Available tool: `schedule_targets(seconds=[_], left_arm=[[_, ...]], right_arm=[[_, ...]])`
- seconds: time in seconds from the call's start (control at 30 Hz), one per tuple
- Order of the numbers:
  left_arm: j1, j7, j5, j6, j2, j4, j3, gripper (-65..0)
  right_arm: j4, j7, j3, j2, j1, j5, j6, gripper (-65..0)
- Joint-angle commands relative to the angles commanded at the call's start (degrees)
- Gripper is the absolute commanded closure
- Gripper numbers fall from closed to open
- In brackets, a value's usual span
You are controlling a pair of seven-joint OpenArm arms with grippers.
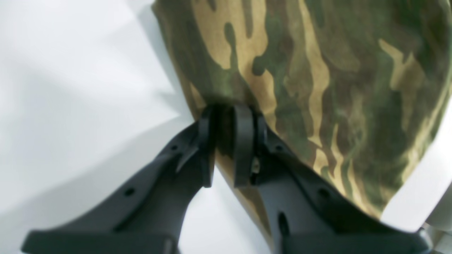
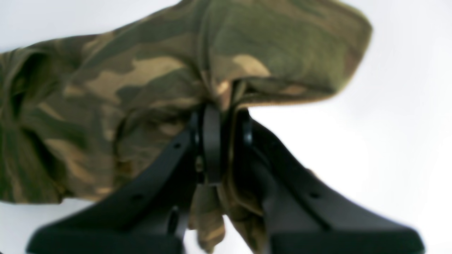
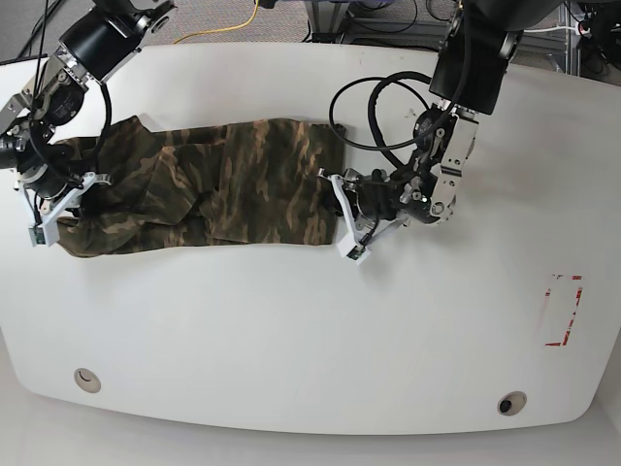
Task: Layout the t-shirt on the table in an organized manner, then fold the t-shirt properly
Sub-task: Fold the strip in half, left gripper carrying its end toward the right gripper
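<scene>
One t-shirt — two grippers, left gripper, right gripper.

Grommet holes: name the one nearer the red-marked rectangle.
The grommet hole at the table's near edge, on the left gripper's side; the other sits far across.

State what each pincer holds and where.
Both hold the shirt: left pincer pinches one end's edge, right pincer grips bunched cloth at the other end.
</scene>
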Motion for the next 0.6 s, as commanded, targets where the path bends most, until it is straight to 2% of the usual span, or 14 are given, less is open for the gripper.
schedule_targets(seconds=[0.17, 0.3, 0.4, 0.6], left_arm=[[0.0, 0.0, 0.8, 0.4, 3.6, -0.1, 0.0, -6.9], [0.1, 0.0, 3.5, 3.7, 6.7, -0.4, 0.0, -6.9], [0.1, -0.2, 4.7, 5.1, 8.5, -2.0, 0.0, -6.9], [-0.3, -2.3, 4.9, 7.5, 9.0, -5.6, 0.0, -6.9]], right_arm=[[5.8, 0.0, -4.9, -1.8, -1.7, 0.0, 0.0, -0.6], [6.9, 0.0, -7.9, -2.5, -2.2, 0.1, 0.0, -0.6], [6.9, 0.0, -9.2, -3.1, -2.4, 0.1, 0.0, -0.6], [7.0, 0.0, -11.6, -5.1, -2.5, 0.1, 0.0, -0.6]])
